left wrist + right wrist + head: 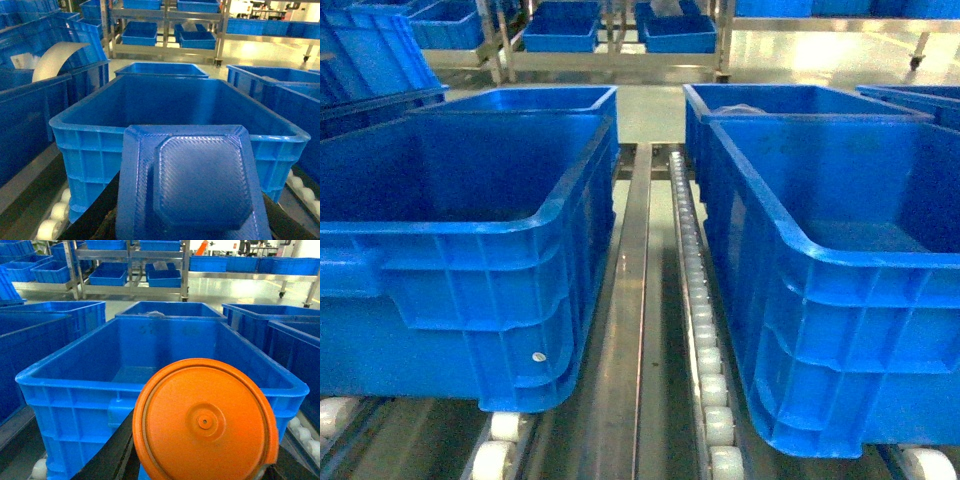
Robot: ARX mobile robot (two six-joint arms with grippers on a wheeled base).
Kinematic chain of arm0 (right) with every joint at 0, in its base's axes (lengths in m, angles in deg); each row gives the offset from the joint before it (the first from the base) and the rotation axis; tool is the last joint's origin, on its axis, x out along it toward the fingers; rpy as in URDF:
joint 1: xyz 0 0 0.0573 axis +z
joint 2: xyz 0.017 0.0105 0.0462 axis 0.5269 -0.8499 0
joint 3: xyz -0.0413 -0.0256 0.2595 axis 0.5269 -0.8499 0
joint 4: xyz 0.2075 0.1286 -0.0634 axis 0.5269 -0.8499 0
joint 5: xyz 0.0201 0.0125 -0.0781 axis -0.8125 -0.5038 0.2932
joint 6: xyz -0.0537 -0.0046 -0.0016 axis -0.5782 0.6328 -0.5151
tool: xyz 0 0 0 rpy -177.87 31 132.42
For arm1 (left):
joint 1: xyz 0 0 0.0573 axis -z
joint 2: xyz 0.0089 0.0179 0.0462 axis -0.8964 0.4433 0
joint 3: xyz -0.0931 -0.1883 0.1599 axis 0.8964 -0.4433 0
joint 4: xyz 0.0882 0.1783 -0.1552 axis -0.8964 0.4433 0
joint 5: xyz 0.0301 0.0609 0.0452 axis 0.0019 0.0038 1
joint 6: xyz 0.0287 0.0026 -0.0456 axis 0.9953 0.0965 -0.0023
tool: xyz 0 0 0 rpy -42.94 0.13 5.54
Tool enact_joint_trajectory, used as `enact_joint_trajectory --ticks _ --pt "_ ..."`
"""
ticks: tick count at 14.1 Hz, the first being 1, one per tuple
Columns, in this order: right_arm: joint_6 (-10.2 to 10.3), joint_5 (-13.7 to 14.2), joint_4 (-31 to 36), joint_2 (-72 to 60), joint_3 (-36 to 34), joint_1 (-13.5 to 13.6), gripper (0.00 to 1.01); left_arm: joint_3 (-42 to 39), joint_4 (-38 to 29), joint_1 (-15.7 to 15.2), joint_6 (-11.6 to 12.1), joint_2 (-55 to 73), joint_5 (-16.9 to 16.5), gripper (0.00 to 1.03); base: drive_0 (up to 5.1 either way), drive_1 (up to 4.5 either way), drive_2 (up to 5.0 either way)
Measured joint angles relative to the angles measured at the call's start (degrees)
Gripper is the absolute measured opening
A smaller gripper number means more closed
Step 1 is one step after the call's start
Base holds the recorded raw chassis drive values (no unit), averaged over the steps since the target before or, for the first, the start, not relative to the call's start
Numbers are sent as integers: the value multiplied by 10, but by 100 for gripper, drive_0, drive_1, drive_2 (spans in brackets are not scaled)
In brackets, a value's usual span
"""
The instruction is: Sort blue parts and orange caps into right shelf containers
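You have one blue part (192,187) filling the lower centre of the left wrist view, and one orange cap (205,421) at the lower centre of the right wrist view, each before an open blue bin (175,107) (150,355). The head view shows two near bins (460,230) (840,260) on roller tracks (695,300); shelving stands behind. Both grippers' fingers are hidden, so you cannot tell their grip.

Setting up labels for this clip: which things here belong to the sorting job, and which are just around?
Job: blue part at the left wrist; orange cap at the right wrist; front bins.
Around: roller rail, far shelving, white curved sheet.
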Motion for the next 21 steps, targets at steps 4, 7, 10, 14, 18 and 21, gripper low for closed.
enact_joint_trajectory --ticks 4,7,10,14,18,21 --pt "0 0 0 0 0 0 44 0 0 0 0 0 0 43 0 0 0" --pt "0 0 0 0 0 0 44 0 0 0 0 0 0 43 0 0 0" --pt "0 0 0 0 0 0 44 0 0 0 0 0 0 43 0 0 0" --pt "0 0 0 0 0 0 44 0 0 0 0 0 0 43 0 0 0" --pt "0 0 0 0 0 0 44 0 0 0 0 0 0 43 0 0 0" --pt "-45 40 73 0 -1 33 44 0 -59 -1 -13 -5 -33 43 0 0 0"
